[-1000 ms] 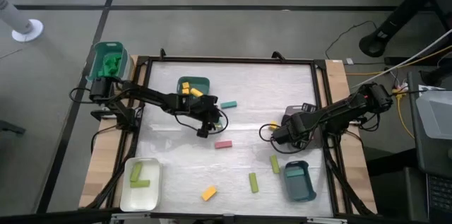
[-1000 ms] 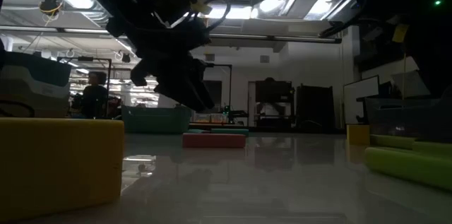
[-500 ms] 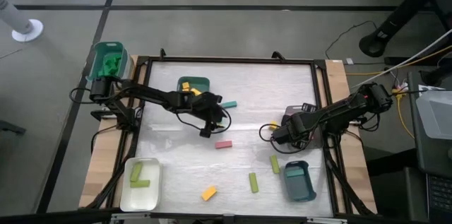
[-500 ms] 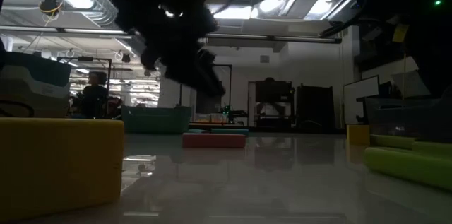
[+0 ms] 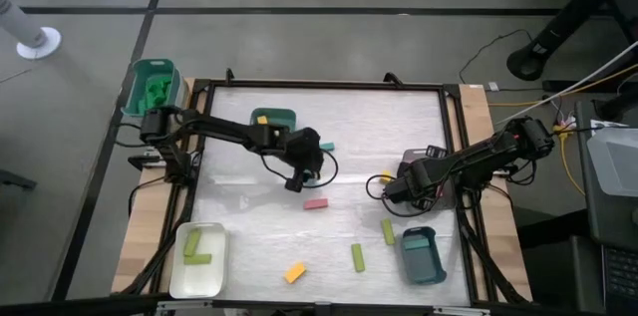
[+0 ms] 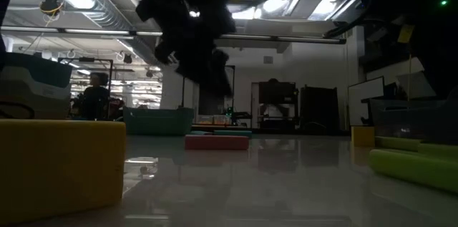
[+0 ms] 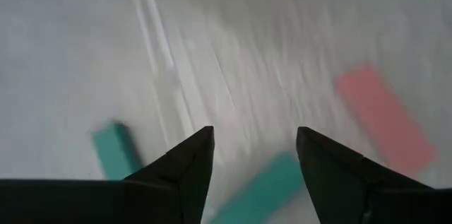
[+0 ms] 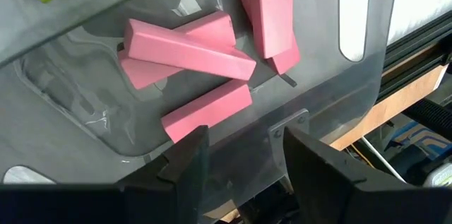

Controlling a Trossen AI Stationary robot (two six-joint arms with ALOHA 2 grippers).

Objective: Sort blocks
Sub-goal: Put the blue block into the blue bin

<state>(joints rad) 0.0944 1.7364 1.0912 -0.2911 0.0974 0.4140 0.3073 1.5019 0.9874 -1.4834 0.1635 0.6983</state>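
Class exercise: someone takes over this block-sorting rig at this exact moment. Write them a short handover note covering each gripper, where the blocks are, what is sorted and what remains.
Left gripper: open, empty, above mid-table near the pink block and teal block.
Right gripper: open, empty, waiting over the grey tray at the table's right side.
Sorted: pink blocks in the grey tray; two green blocks in the white tray; yellow blocks in the green tray.
Left loose on the table: the pink block, the teal block, two yellow blocks, two green blocks.
The teal tray holds a teal block.
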